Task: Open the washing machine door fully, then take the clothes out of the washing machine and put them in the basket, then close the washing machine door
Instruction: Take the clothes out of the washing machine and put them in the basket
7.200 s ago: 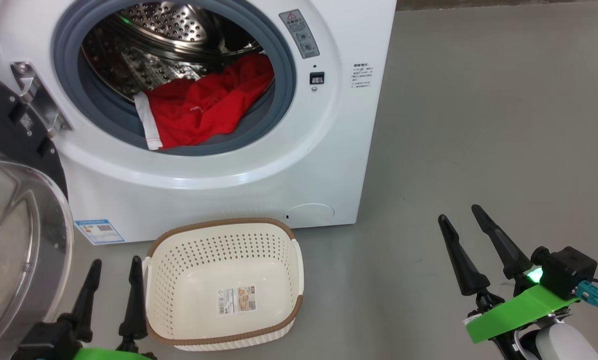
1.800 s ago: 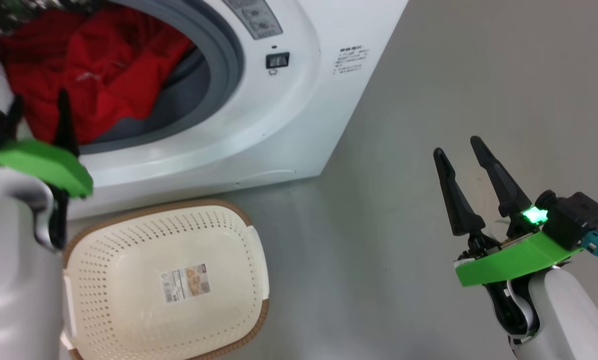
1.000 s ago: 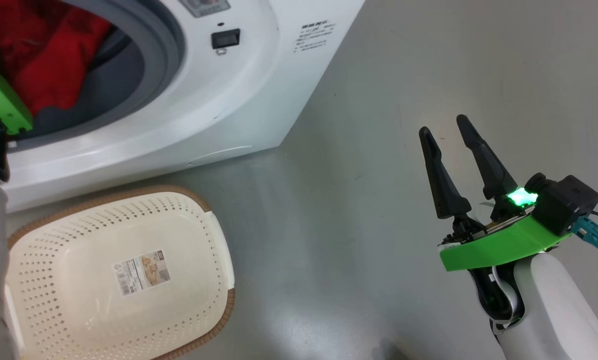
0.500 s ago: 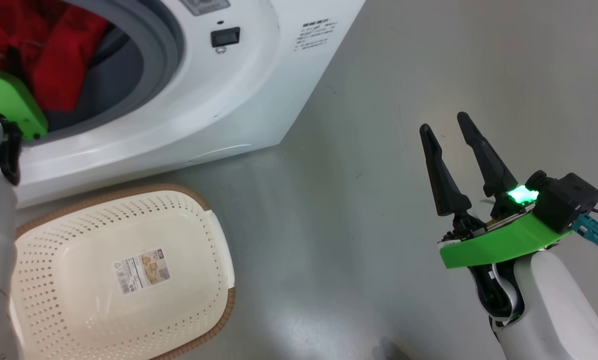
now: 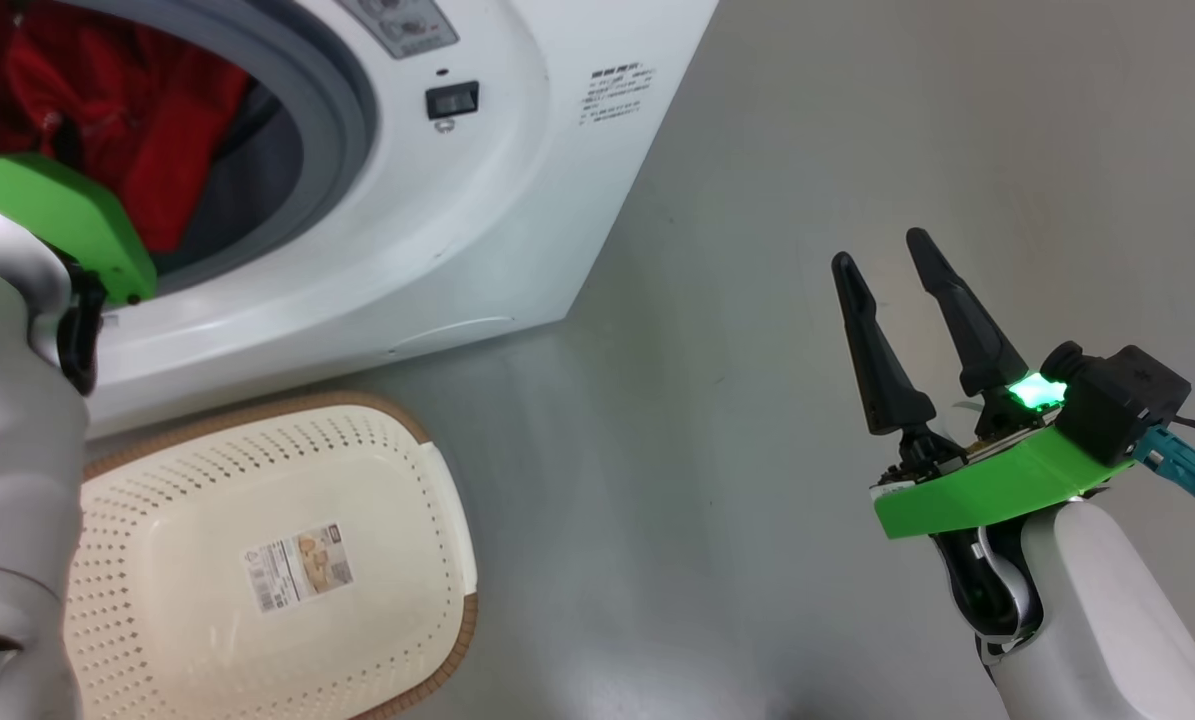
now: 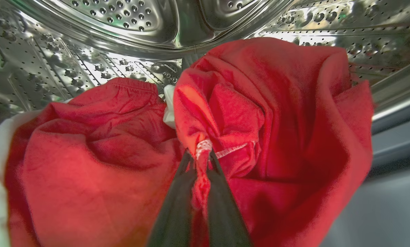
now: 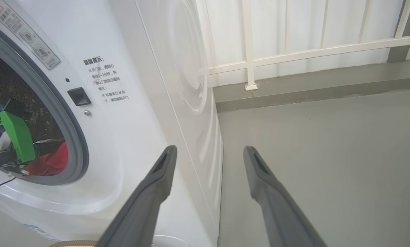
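The left hand (image 6: 198, 156) is clenched on a fold of the bright red fabric clothes (image 6: 277, 103), which bunch at its twelve o'clock inside the perforated steel drum (image 6: 122, 20); earlier it hovered outside, released.

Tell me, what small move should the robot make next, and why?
Probably draw the left end effector straight back out of the washing machine: it looks pinched shut on a fold of the clothes lying in the drum, and the basket sits just below.

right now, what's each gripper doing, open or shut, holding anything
Left gripper: shut on a fold of the red clothes in the washing machine.
Right gripper: open, holding nothing.
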Robot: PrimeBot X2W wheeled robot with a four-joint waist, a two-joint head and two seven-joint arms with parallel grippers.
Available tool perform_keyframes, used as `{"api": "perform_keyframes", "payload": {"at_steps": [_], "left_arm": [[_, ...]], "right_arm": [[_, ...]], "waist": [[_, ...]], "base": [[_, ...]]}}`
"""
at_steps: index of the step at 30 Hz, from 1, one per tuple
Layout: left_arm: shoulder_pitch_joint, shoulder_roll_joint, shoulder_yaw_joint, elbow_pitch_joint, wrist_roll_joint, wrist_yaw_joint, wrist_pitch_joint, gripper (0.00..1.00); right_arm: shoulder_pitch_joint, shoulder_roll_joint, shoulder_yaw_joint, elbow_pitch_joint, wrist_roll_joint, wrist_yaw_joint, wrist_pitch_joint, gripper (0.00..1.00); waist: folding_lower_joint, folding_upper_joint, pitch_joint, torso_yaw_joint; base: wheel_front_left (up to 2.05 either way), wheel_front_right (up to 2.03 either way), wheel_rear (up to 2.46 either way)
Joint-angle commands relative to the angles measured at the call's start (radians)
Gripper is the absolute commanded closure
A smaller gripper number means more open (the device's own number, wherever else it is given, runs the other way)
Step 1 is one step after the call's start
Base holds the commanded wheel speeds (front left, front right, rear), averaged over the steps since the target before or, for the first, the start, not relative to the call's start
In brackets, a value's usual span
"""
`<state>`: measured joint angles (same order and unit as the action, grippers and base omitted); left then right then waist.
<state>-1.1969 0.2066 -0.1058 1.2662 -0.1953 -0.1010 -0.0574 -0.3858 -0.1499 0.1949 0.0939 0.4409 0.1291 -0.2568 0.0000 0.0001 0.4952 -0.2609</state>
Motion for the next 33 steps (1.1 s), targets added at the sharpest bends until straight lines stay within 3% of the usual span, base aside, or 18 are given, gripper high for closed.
{"api": "perform_keyframes", "payload": {"at_steps": [1,21,28,33], "left_arm": [[0.013,0.034,0.006,-0.013,-0.003,-0.001,-0.018,1.0],[0.12,-0.031,-0.037,-0.061,-0.031,-0.022,-0.191,1.0],[0.205,-0.051,-0.061,-0.177,-0.047,-0.028,-0.203,1.0],[0.307,-0.05,-0.074,-0.356,-0.055,-0.029,-0.204,1.0]], "right_arm": [[0.025,-0.005,0.022,-0.019,0.005,0.002,-0.005,0.0],[0.087,-0.045,0.031,0.005,0.012,0.002,-0.005,0.0],[0.102,-0.05,0.028,0.009,0.018,0.002,-0.005,0.0],[0.113,-0.051,0.028,0.013,0.02,0.002,-0.005,0.0]], "waist": [[0.0,-0.0001,-0.019,0.003],[0.0,-0.0001,-0.177,0.073],[0.0,-0.0001,-0.215,0.11],[0.0,-0.0001,-0.24,0.13]], "base": [[0.0,0.0,0.0],[0.0,0.0,0.0],[0.0,0.0,0.0],[0.0,0.0,0.0]]}}
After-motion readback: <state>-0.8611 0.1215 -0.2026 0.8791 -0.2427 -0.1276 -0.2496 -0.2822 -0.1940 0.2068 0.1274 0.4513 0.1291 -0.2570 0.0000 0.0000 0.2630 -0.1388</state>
